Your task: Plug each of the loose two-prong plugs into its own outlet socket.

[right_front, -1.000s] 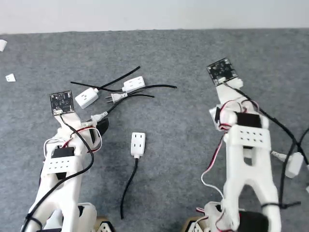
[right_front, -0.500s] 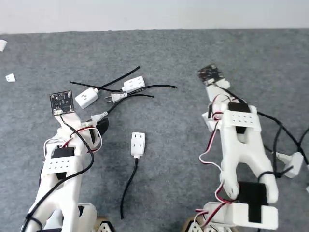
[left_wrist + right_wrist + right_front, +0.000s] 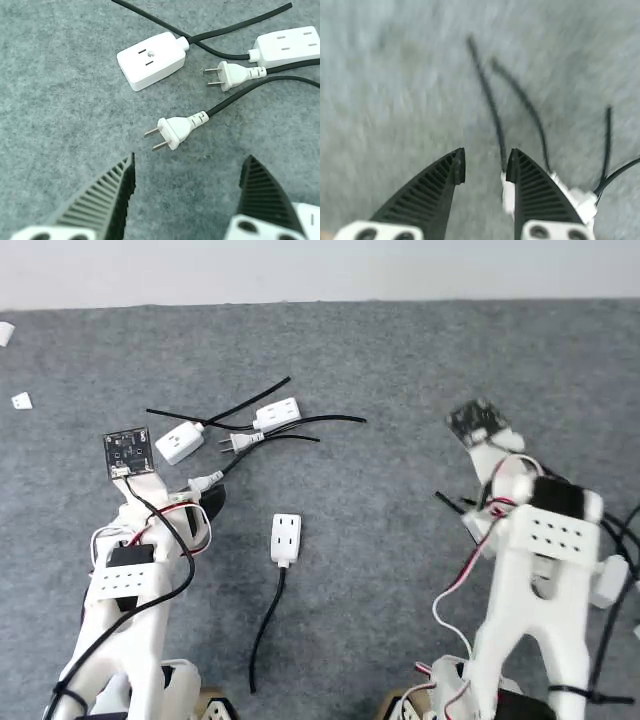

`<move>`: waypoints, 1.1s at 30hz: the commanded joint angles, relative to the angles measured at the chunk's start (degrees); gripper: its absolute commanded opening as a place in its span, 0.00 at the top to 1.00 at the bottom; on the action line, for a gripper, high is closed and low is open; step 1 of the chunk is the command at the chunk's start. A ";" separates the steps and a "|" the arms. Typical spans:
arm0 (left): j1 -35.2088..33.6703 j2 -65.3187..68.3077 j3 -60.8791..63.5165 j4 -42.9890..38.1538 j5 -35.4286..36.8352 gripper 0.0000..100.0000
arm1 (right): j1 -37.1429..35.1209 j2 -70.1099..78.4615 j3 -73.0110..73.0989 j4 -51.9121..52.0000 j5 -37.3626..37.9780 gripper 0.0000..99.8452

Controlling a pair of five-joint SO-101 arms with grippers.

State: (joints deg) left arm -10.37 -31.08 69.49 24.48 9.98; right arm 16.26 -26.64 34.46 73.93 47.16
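Two white two-prong plugs on black cords lie on the grey carpet: the near plug (image 3: 175,131) (image 3: 205,481) and the far plug (image 3: 232,76) (image 3: 233,445). Past them sit a white single outlet (image 3: 152,61) (image 3: 180,443) and a white outlet strip (image 3: 290,45) (image 3: 277,413). My left gripper (image 3: 190,161) (image 3: 205,502) is open just short of the near plug, with nothing between its fingers. A third outlet (image 3: 286,537) lies mid-table on its cord. My right gripper (image 3: 486,160) is open with a narrow gap over blurred black cords (image 3: 492,115); a white plug (image 3: 509,196) shows beside one finger.
The right arm (image 3: 545,530) stands at the table's right side among its own wires, with a white block (image 3: 608,582) by the right edge. A thin black cord end (image 3: 447,503) pokes out beside that arm. Small white scraps (image 3: 22,400) lie far left.
The right arm swung first slightly left, then right and back toward the table's right side; a black cord end now shows beside it. The left arm, plugs and outlets have not moved.
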 commanded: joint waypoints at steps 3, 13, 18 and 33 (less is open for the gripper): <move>-0.09 -0.62 -0.92 -1.41 -0.53 0.68 | 10.15 -2.15 4.92 -0.04 19.69 0.86; -0.09 -0.62 -0.92 -1.41 -0.53 0.68 | 18.77 -2.15 13.98 -11.82 34.29 0.86; -0.09 -0.62 -0.92 -1.41 -0.53 0.68 | 20.62 -2.07 17.14 -17.10 36.40 0.81; -0.09 -0.44 -0.92 -1.41 -0.53 0.68 | 18.42 9.27 17.23 -28.97 31.82 0.84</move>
State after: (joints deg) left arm -10.37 -31.08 69.49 24.48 9.98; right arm 35.43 -21.01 56.26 46.15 80.57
